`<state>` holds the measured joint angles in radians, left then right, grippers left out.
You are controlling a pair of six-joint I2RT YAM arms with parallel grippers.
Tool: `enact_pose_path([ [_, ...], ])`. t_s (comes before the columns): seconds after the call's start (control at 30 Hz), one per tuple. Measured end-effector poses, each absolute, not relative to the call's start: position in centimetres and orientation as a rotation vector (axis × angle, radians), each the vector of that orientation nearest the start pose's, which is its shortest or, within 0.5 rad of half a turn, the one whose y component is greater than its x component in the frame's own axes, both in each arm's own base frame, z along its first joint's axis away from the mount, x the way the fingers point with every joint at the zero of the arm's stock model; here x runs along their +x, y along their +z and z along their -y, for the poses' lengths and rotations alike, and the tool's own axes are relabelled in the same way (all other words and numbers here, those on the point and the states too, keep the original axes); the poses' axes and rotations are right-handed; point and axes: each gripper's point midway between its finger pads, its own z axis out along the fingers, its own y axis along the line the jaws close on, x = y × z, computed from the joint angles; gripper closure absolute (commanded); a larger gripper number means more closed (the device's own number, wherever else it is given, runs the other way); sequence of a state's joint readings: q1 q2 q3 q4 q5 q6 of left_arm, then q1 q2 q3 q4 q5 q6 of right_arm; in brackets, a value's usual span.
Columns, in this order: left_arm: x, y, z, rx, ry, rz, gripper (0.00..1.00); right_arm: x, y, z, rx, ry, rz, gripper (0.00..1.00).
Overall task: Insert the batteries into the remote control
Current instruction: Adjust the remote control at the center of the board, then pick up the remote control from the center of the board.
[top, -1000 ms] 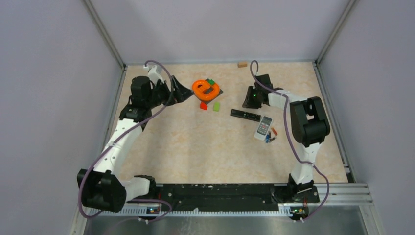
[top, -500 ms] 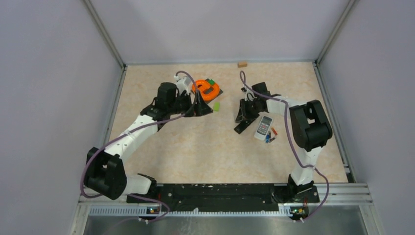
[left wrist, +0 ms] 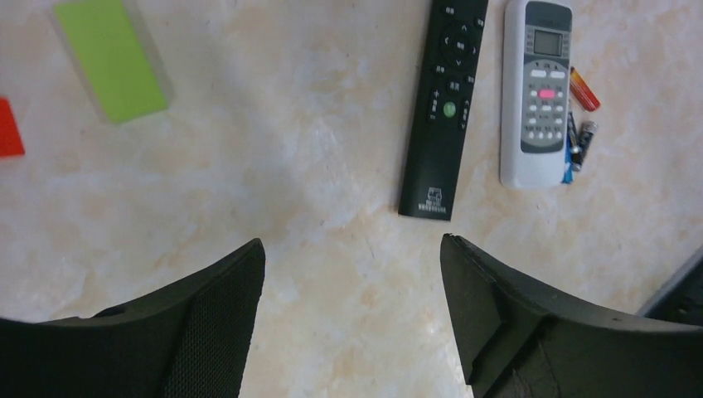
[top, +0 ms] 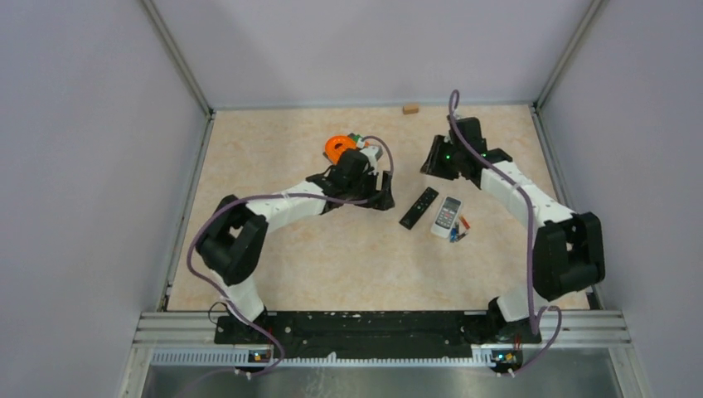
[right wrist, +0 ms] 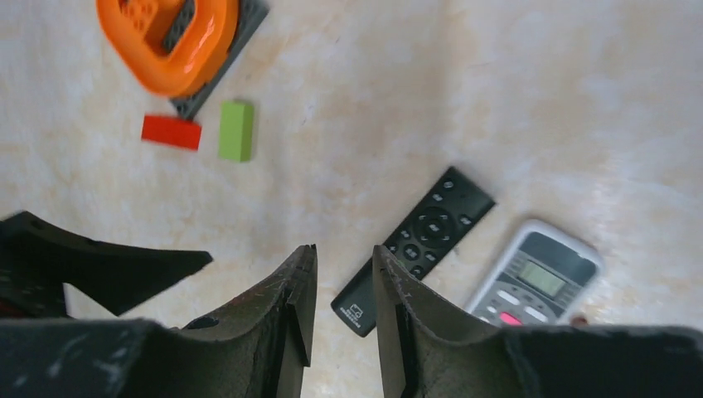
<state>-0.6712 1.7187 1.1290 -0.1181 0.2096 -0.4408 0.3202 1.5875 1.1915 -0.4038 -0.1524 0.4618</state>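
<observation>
A black remote control [top: 419, 207] lies slantwise mid-table, and a white remote with a screen [top: 448, 215] lies just right of it. The batteries [top: 460, 228] lie loose on the table against the white remote's right side: one orange-red [left wrist: 584, 89], the others blue and dark [left wrist: 578, 145]. My left gripper [top: 383, 199] hovers left of the black remote [left wrist: 448, 108], open and empty [left wrist: 352, 245]. My right gripper [top: 433, 162] hangs behind both remotes; its fingers stand a narrow gap apart with nothing between them [right wrist: 344, 249].
An orange ring-shaped toy [top: 338, 148] on a dark plate sits behind the left gripper. A red block [right wrist: 171, 131] and a green block [right wrist: 236, 130] lie beside it. A small wooden block [top: 409, 108] rests by the back wall.
The left arm swung right, from beside the orange toy to just left of the black remote. The right gripper turned the black remote from crosswise to slanted, then drew back towards the far side.
</observation>
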Motion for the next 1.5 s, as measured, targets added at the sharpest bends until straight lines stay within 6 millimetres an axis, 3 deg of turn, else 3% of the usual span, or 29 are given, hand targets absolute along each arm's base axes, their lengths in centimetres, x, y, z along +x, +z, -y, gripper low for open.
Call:
enact_pose_path([
  [0.13,34.4,8.6,35.6,0.433,-0.664,-2.345,0.29,38.1,17.5,-12.3,0.338,0.412,-2.292,0.66],
  [0.23,35.2,7.5,37.6,0.48,-0.588,-2.326,0.32,36.7,17.8,-9.1,0.463,0.357,-2.253,0.65],
  [0.37,35.2,5.4,39.6,0.56,-0.526,-2.319,0.36,34.1,16.2,-6.0,0.578,0.286,-2.27,0.64],
  [0.47,34.3,3.7,40.4,0.615,-0.509,-2.336,0.36,32.3,14.9,-5.7,0.593,0.269,-2.31,0.64],
  [0.87,33.1,3.5,42.1,0.704,-0.538,-2.309,0.24,29.6,12.3,-5.7,0.624,0.273,-2.378,0.64],
  [1.1,33.1,3.2,42.3,0.696,-0.451,-2.29,0.27,29.3,11.9,-5.7,0.626,0.27,-2.389,0.64],
  [1.23,32.9,3.1,42.3,0.705,-0.41,-2.275,0.2,29.2,11.6,-5.6,0.627,0.269,-2.392,0.64],
  [1.5,32.6,2.9,42.6,0.763,-0.384,-2.258,0.18,29.0,11.2,-5.6,0.635,0.27,-2.396,0.64],
])
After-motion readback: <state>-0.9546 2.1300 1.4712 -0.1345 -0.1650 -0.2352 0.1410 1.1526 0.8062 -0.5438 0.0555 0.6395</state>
